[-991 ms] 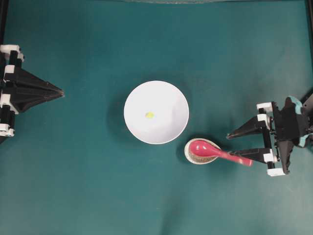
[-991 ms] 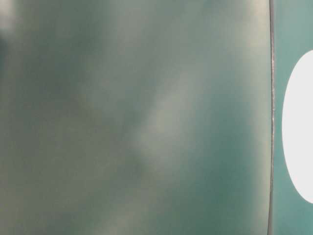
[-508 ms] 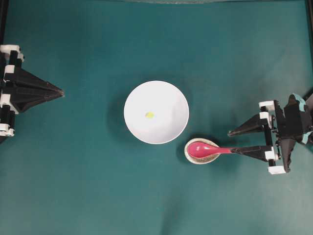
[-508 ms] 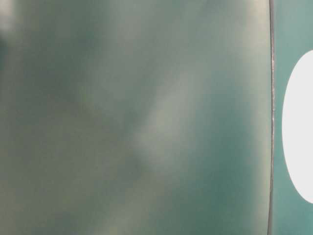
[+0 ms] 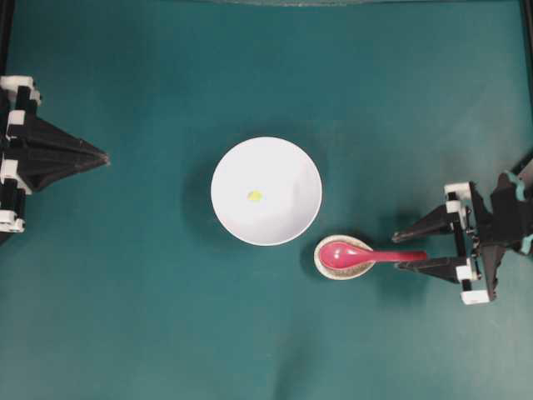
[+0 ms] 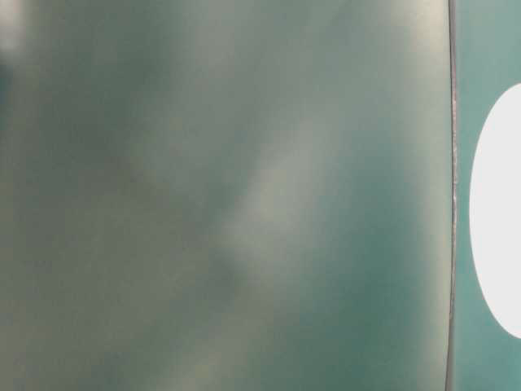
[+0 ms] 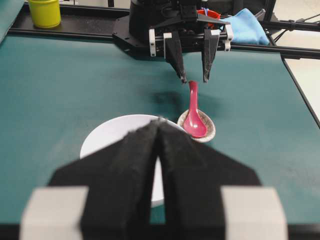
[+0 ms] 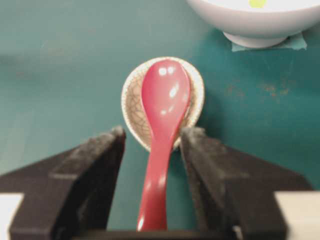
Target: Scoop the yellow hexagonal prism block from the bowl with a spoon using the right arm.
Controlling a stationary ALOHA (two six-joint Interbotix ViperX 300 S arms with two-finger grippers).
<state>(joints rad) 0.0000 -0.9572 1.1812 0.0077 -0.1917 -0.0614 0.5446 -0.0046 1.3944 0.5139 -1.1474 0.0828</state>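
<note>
Across the whole scene no brand, label or readable writing shows on any object. Everything rests on a dark teal worktop (image 5: pixel 125 317) with a matte surface; a patch of teal tape sits under the foot of the bowl in the right wrist view. Beyond the far edge, the left wrist view shows a black frame rail, a yellow cup (image 7: pixel 45 12) at the upper left and a blue cloth (image 7: pixel 247 27) at the upper right. The table-level view is a blur of grey-green with only a white curve at its right edge — probably the bowl's side, though that is hard to confirm.

The bowl (image 5: pixel 287 167), large, round and plain white, stands near the middle of the worktop with the yellow hexagonal prism block (image 5: pixel 255 196) lying on its floor, slightly left of centre. Just beside the bowl, at its lower right, sits a small speckled beige dish (image 5: pixel 320 265) holding the scoop of the spoon (image 5: pixel 354 253); the glossy pink-red handle sticks out rightward over the dish rim.

The right claw (image 5: pixel 402 250) stands wide, its two black fingers straddling the handle's end — one on each side, with a gap to the handle visible in the right wrist view. The left claw (image 5: pixel 102 157) lies at the left edge, fingers pressed together, well apart from the bowl.
</note>
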